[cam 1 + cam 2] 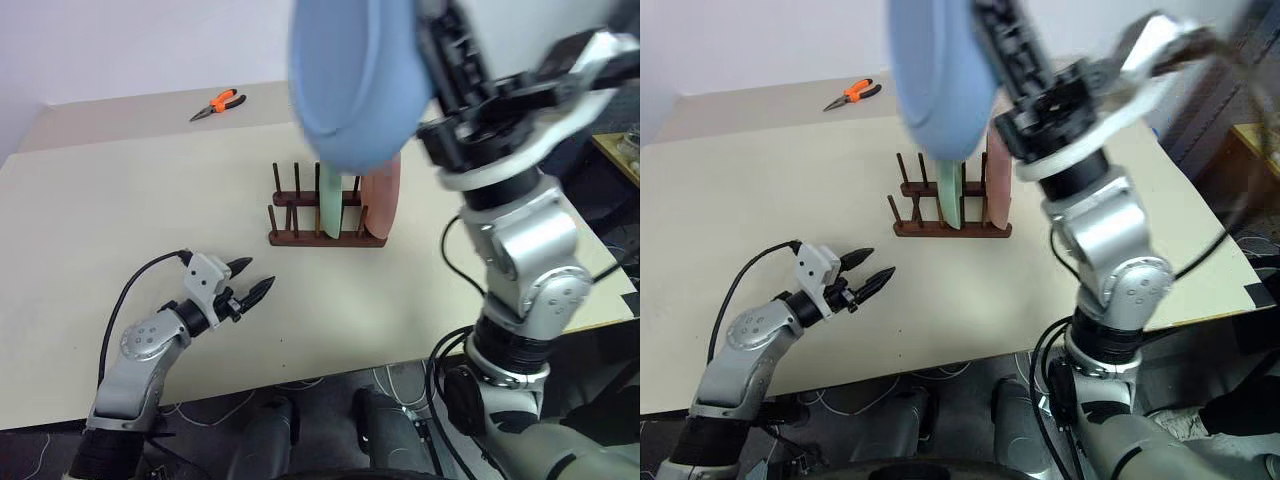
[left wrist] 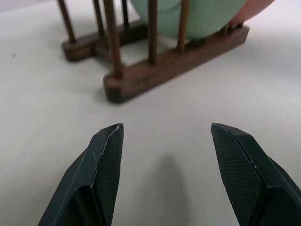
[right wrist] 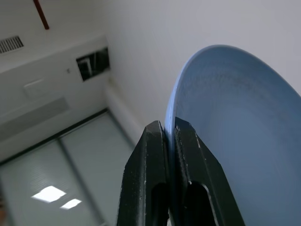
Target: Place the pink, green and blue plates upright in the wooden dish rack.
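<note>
The wooden dish rack (image 1: 325,215) stands on the table (image 1: 120,200). The green plate (image 1: 333,212) stands upright between its pegs, and the pink plate (image 1: 382,200) stands upright just beside it, at the rack's end toward the robot's right. The blue plate (image 1: 355,75) is in the air above the rack, tilted, and the right gripper (image 3: 168,129) is pinching its rim with both fingers pressed on it. The left gripper (image 1: 252,279) has its fingers spread and holds nothing; it is low over the table, in front of the rack and apart from it. Orange pliers (image 1: 218,103) lie far behind the rack.
</note>
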